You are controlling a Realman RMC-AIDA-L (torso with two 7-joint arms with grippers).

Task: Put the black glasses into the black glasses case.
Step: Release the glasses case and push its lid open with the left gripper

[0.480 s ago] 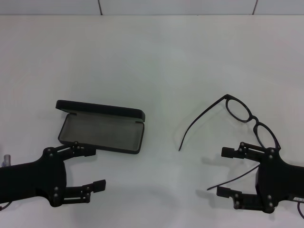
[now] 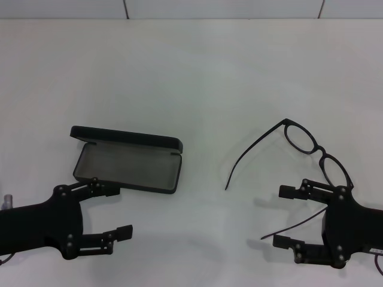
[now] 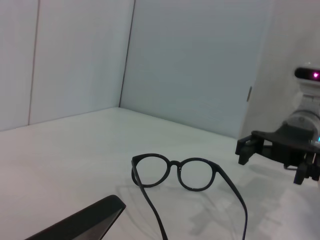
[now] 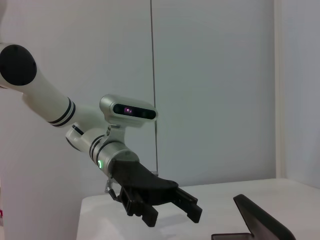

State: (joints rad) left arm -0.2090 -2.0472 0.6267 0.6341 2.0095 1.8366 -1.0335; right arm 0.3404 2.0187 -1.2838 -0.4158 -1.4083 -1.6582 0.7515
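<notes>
The black glasses point(image 2: 311, 149) lie on the white table at the right, temple arms spread and pointing toward me; they also show in the left wrist view point(image 3: 192, 175). The black glasses case point(image 2: 127, 161) lies open at the left, lid raised at its far side, grey lining showing; its edge appears in the wrist views point(image 3: 82, 225) point(image 4: 262, 220). My left gripper point(image 2: 114, 212) is open just in front of the case. My right gripper point(image 2: 288, 216) is open in front of the glasses, with one temple arm lying below its fingers, untouched.
The white table point(image 2: 191, 78) stretches back to a pale wall. Each wrist view shows the other arm's gripper across the table: the right one point(image 3: 272, 155) and the left one point(image 4: 165, 205).
</notes>
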